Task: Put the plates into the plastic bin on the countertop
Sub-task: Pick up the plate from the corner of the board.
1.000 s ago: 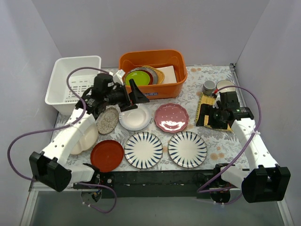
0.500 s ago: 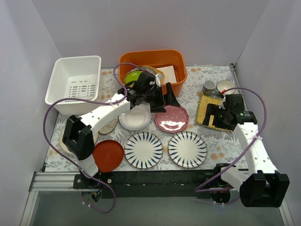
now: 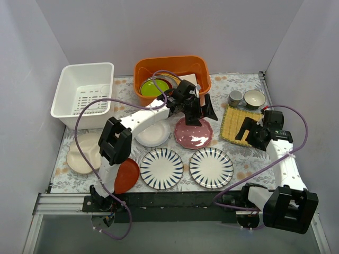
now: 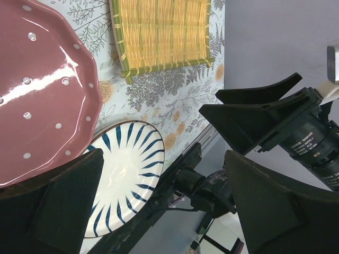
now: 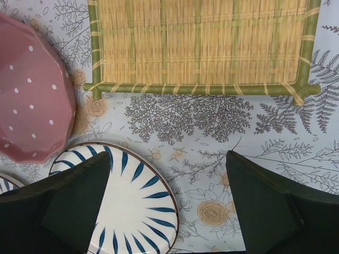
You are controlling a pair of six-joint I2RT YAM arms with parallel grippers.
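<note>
My left gripper (image 3: pixel 204 112) hangs open and empty over the far edge of the pink scalloped plate (image 3: pixel 193 133). In the left wrist view the pink plate (image 4: pixel 42 100) and a blue-striped plate (image 4: pixel 124 169) lie below the left gripper (image 4: pixel 164 206). My right gripper (image 3: pixel 244 132) is open above the countertop (image 5: pixel 212 137), by the near edge of the bamboo mat (image 5: pixel 201 42), with a striped plate (image 5: pixel 127 206) under its left finger. Two striped plates (image 3: pixel 161 168) (image 3: pixel 211 167), a plain white plate (image 3: pixel 152 132), a red-orange plate (image 3: pixel 126 174) and a cream divided plate (image 3: pixel 82 153) rest on the countertop. The white plastic bin (image 3: pixel 85 92) stands at the far left.
An orange tub (image 3: pixel 172 79) at the back holds a lime-green plate (image 3: pixel 154 87) and other dishes. A cup and a bowl stand behind the bamboo mat (image 3: pixel 235 119). My left arm stretches across the white plate. Grey walls close in both sides.
My left arm has swung from beside the white bin across to the middle, over the pink plate. The right gripper has drifted slightly right. Both stay open.
</note>
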